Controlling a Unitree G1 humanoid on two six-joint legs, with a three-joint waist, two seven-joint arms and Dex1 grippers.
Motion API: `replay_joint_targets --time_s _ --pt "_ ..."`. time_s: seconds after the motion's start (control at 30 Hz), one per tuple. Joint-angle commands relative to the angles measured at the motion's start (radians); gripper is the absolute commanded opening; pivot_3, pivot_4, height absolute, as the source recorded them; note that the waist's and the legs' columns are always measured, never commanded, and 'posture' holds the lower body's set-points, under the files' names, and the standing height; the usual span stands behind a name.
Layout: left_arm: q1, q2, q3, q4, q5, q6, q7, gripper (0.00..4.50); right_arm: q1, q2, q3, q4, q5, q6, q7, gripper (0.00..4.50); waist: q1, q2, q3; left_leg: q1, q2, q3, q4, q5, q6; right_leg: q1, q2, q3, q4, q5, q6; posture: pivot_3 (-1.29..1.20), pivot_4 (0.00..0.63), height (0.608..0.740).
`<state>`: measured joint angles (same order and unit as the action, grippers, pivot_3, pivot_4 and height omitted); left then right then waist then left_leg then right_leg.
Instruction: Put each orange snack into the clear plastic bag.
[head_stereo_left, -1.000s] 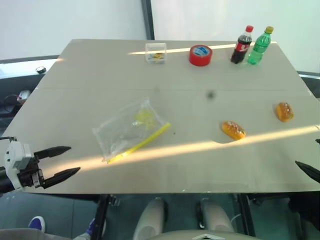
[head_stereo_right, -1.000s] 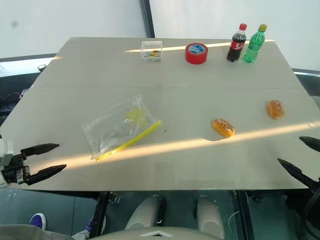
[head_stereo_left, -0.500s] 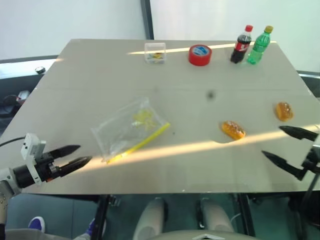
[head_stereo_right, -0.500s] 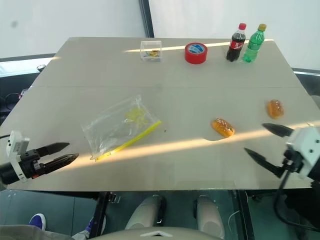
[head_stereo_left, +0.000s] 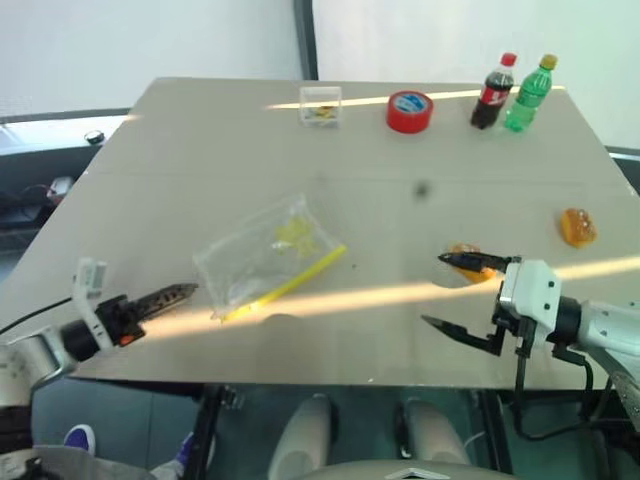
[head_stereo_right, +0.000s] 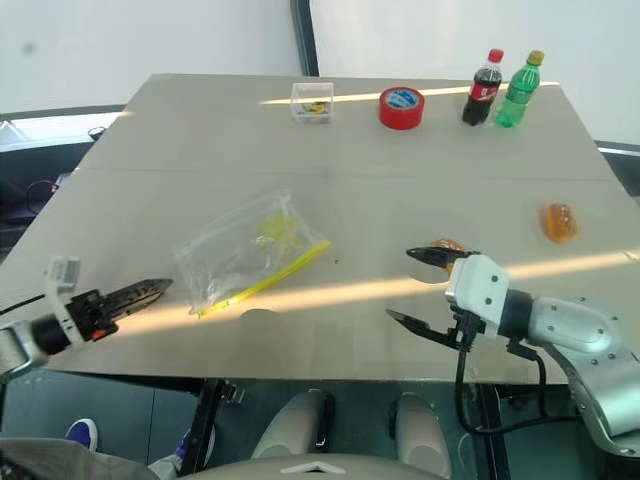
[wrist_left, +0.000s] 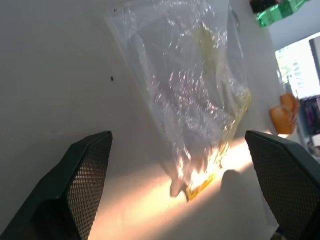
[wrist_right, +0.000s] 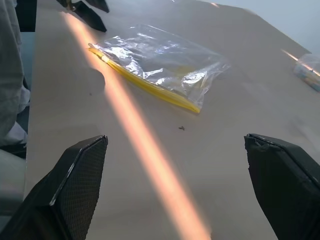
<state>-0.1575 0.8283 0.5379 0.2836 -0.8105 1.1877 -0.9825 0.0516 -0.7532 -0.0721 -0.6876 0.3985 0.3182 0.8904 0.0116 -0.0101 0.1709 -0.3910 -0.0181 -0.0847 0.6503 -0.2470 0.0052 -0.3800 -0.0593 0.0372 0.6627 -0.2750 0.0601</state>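
Note:
The clear plastic bag lies flat on the table left of centre, its yellow strip toward the front. One orange snack rests at the right. The other orange snack is partly hidden behind the upper finger of my right gripper, which stands open just in front of it with nothing between its fingers. My left gripper hovers low over the front left of the table, pointing at the bag's near corner. The left wrist view shows the bag between its fingers, which stand wide apart and hold nothing.
Along the far edge stand a small clear box, a red tape roll, a cola bottle and a green bottle. The table's front edge runs just below both grippers.
My right gripper has swung left from the table's right edge to just in front of the nearer snack. The left gripper has rolled and crept forward and right toward the bag.

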Motion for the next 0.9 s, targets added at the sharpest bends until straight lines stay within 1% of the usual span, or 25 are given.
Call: replay_joint_targets --time_s 0.03,0.17,0.23,0.43,0.57,0.6,0.63,0.73,0.8,0.87,0.9 --pt "-0.064 -0.07 -0.078 0.013 -0.017 0.097 0.064 4.5 0.0 0.0 0.01 -0.027 -0.016 -0.028 -0.012 4.47 0.003 0.0 -0.001 0.0 -0.001 -0.001 0.001 0.0 0.0 0.001 0.002 -0.001 0.0 0.0 0.0 0.0 0.15 0.74" --pt "-0.136 -0.147 -0.099 0.036 -0.029 0.132 0.1 4.5 0.027 0.003 0.007 -0.043 -0.034 -0.034 -0.032 4.47 0.002 0.001 -0.002 0.0 -0.003 -0.001 0.001 0.0 0.0 0.002 0.001 0.0 0.0 0.0 0.0 0.0 0.15 0.74" --pt "-0.149 -0.17 -0.1 0.043 -0.048 0.134 0.081 4.5 0.041 0.003 0.005 -0.051 -0.047 -0.038 -0.041 4.47 0.001 0.001 -0.003 0.0 -0.003 -0.001 0.001 0.0 0.0 0.002 0.001 0.0 0.0 0.0 0.0 0.0 0.15 0.74" --pt "-0.127 -0.185 -0.14 0.091 -0.057 0.139 0.014 4.5 0.082 0.002 -0.007 -0.085 -0.06 -0.032 -0.07 4.47 -0.004 0.003 -0.004 0.0 -0.003 0.0 0.001 0.0 0.0 0.002 0.001 0.001 0.0 0.0 0.0 0.0 0.15 0.74" --pt "-0.128 -0.182 -0.14 0.069 -0.082 0.164 0.01 4.5 0.103 0.005 -0.031 -0.095 -0.05 -0.021 -0.087 4.47 -0.006 0.003 -0.005 0.0 -0.003 -0.001 0.001 0.0 0.0 0.002 0.001 0.001 0.0 0.0 0.0 0.0 0.15 0.74" --pt "-0.128 -0.185 -0.16 0.05 -0.081 0.161 0.006 4.5 0.107 0.003 -0.026 -0.089 -0.059 -0.024 -0.088 4.47 -0.006 0.003 -0.005 0.0 -0.003 -0.001 0.001 0.0 0.0 0.002 0.001 0.001 0.0 0.0 0.0 0.0 0.15 0.74" --pt "-0.117 -0.187 -0.197 0.014 -0.06 0.124 -0.002 4.5 0.109 0.0 -0.019 -0.086 -0.068 -0.027 -0.089 4.47 -0.005 0.003 -0.005 0.0 -0.003 -0.001 0.001 0.0 0.0 0.002 0.001 0.001 0.0 0.0 0.0 0.0 0.15 0.74" --pt "-0.124 -0.226 -0.224 -0.032 -0.037 0.06 0.031 4.5 0.1 0.002 -0.003 -0.085 -0.078 -0.022 -0.095 4.47 0.001 0.004 -0.006 0.0 -0.003 0.0 0.001 0.0 0.0 0.002 0.0 0.001 0.0 0.0 0.0 0.0 0.15 0.74" --pt "-0.097 -0.227 -0.285 -0.093 0.022 -0.029 0.036 4.5 0.092 0.003 0.001 -0.084 -0.079 -0.019 -0.097 4.47 0.002 0.004 -0.007 0.0 -0.003 -0.001 0.001 0.0 0.0 0.002 -0.003 0.001 0.0 0.0 0.0 0.0 0.15 0.74" --pt "-0.097 -0.258 -0.263 -0.129 -0.011 -0.002 0.08 4.5 0.084 0.002 0.007 -0.077 -0.085 -0.024 -0.097 4.47 0.003 0.008 -0.01 0.0 -0.003 -0.001 0.001 0.0 0.0 0.002 -0.004 0.001 0.0 0.0 0.0 0.0 0.15 0.74" --pt "-0.128 -0.302 -0.194 -0.102 -0.065 0.073 0.148 4.5 0.082 0.002 0.011 -0.072 -0.091 -0.028 -0.097 4.47 0.003 0.008 -0.01 0.0 -0.003 -0.001 0.001 0.0 0.0 0.002 -0.004 0.001 0.0 0.0 0.0 0.0 0.15 0.74"
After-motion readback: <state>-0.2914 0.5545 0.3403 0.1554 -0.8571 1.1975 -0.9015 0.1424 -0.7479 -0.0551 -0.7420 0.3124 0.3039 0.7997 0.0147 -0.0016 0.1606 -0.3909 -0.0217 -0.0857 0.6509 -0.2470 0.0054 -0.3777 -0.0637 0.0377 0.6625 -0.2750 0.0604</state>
